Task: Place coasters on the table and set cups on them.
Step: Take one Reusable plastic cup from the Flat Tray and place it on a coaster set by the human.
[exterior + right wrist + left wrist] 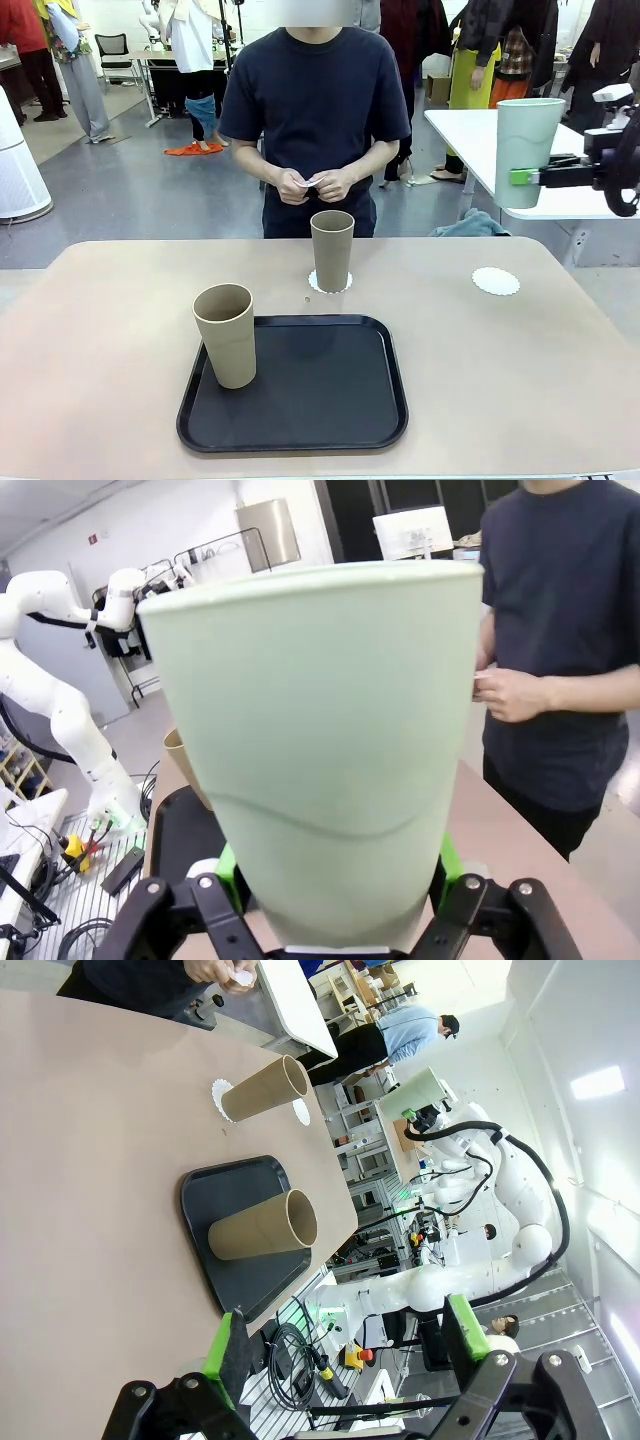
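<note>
My right gripper [527, 180] is shut on the pale mint green cup [527, 148], holding it upright in the air well above the table's [110, 310] far right. In the right wrist view that cup [320, 740] stands between the green pads [228, 865]. Below it lies a bare white coaster [496, 281]. One tan cup [332, 250] stands on a coaster [330, 284] at the table's middle. The other tan cup [226, 335] stands on the left edge of the black tray [300, 390]. My left gripper [345, 1335] hangs open and empty, off the table's left side.
A person stands at the far side, both hands [315, 184] together at the waist holding a small white piece. A white table [465, 135] stands behind my right gripper. The tabletop's left end and near right are bare.
</note>
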### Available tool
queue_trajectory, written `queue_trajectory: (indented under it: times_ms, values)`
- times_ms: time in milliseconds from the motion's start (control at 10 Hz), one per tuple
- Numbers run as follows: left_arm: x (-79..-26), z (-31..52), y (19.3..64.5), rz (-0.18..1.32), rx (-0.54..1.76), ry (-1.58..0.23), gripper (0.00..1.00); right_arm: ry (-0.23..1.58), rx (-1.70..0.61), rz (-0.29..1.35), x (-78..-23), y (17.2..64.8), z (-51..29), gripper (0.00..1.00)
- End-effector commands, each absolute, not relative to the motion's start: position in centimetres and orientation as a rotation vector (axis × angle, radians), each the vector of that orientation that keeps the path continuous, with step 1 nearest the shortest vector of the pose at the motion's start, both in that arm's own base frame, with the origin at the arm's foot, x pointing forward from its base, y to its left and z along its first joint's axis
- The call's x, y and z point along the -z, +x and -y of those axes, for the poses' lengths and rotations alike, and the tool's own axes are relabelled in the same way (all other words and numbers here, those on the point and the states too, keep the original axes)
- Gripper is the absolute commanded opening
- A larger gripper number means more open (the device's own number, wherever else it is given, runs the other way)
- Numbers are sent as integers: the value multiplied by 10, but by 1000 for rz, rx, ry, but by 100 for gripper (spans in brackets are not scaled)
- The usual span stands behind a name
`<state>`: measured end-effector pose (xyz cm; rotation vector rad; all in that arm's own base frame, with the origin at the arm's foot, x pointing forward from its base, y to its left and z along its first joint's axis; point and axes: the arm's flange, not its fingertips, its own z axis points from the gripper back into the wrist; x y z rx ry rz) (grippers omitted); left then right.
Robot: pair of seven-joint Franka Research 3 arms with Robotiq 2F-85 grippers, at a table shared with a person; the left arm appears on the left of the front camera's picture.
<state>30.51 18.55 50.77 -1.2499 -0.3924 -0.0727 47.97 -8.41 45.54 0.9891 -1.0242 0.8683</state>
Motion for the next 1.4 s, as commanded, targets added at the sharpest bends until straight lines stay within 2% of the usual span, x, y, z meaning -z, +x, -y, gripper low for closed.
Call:
queue_trajectory:
  times_ms: [0, 300, 400, 1000, 1300]
  values:
    - [-510, -186, 304, 402, 75, -1263, 100, 1020, -847, 1021, -460, 489, 108, 82]
    - [-510, -186, 304, 402, 75, -1263, 100, 1004, -872, 1107, -463, 486, 125, 82]
    - [-510, -186, 304, 402, 75, -1263, 100, 1008, -834, 1052, -455, 485, 124, 82]
    - [-510, -186, 304, 402, 75, -1263, 100, 1009, -838, 1063, -455, 485, 126, 82]
    - [-510, -186, 304, 402, 75, -1263, 100, 1173, -933, 1021, -410, 521, 155, 82]
